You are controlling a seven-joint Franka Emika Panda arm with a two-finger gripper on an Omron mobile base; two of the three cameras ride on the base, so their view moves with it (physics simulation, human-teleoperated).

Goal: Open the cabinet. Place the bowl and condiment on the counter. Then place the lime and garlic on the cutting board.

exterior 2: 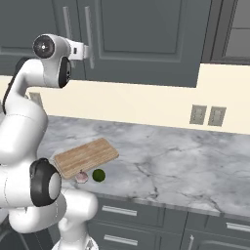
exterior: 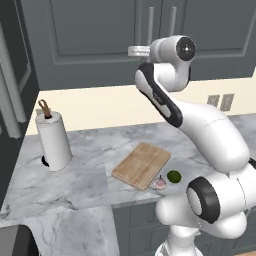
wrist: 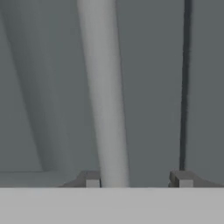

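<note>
Two spread fingertips [wrist: 92, 179] of the gripper [wrist: 138, 179] sit at the closed cabinet [exterior: 90, 35], its silver handle [wrist: 105, 96] just inside the left one.

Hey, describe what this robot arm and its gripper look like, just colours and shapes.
The arm is glossy white, built of rounded, bulbous links with dark grey to black bands and caps at the joints. A round dark disc with a small pale centre caps the top joint. No loose cables or readable markings show. The gripper ends in two small, blocky dark grey fingertips.
</note>
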